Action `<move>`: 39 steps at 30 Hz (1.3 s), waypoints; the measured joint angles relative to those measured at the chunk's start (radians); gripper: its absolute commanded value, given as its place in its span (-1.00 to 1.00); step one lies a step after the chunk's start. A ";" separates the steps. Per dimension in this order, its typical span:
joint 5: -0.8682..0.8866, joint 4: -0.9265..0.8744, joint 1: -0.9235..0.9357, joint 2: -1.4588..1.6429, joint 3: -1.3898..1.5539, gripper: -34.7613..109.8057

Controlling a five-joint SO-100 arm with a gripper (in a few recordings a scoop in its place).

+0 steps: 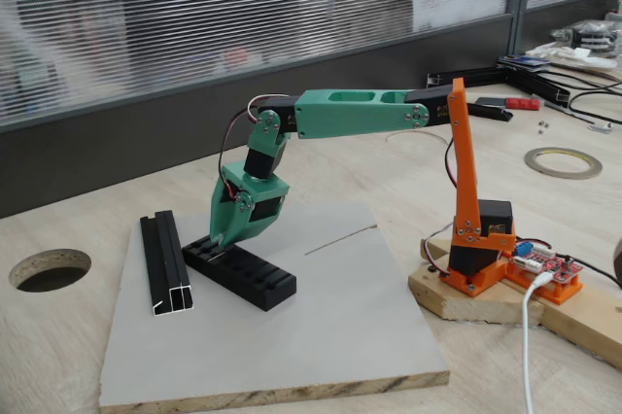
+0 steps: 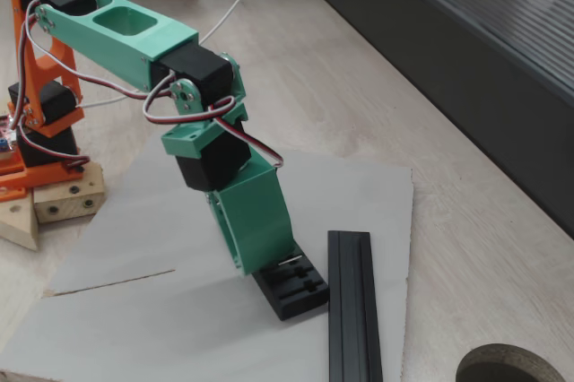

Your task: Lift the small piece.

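Observation:
The green gripper (image 1: 221,237) points down with its tips on the left end of a black ribbed block (image 1: 248,275). From the other side, the gripper (image 2: 262,261) covers the block's (image 2: 293,290) far end. A thin grey sliver (image 2: 291,261) shows on top of the block at the edge of the fingertips; it looks like the small piece, mostly hidden by the gripper. The fingers stand close together, and the gap between them is hidden. A long black channel rail (image 1: 165,262) lies beside the block, also seen as the rail (image 2: 351,310).
Block and rail rest on a grey board (image 1: 321,327) on a wooden table. The arm's orange base (image 1: 476,258) stands on a wood block to the right. A round hole (image 1: 49,269) is cut in the table at left. Cables and a tape ring (image 1: 563,161) lie at the back right.

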State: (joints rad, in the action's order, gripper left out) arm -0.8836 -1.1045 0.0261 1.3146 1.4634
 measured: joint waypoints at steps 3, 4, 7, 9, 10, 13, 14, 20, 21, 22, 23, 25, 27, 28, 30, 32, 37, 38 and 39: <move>0.000 0.000 0.000 0.000 0.000 -0.44; 0.000 0.000 0.000 0.000 0.000 -0.44; 0.000 0.000 0.000 0.000 0.000 -0.44; 0.002 0.000 0.000 0.000 0.000 -0.44; 0.002 0.000 0.002 0.003 0.000 -0.44; 0.002 0.000 0.003 0.005 0.000 -0.44; 0.002 0.000 0.003 0.005 0.000 -0.44; 0.002 -0.006 0.009 0.051 0.000 -0.44; 0.002 -0.006 0.009 0.058 0.000 -0.44; 0.002 -0.006 0.009 0.063 0.000 -0.44; 0.002 -0.006 0.015 0.063 0.000 -0.44; 0.002 -0.006 0.046 0.064 0.000 -0.44; 0.002 -0.006 0.066 0.074 0.000 -0.44; 0.002 -0.006 0.071 0.086 0.000 -0.44; 0.002 -0.006 0.067 0.126 0.000 -0.44; 0.002 -0.006 0.066 0.164 0.000 -0.44; 0.002 -0.006 0.067 0.213 0.000 -0.45; 0.002 -0.006 0.067 0.227 0.000 -0.45; 0.002 -0.006 0.066 0.244 0.000 -0.45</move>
State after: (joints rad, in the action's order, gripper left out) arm -0.8820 -1.1106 0.0920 1.5585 1.4634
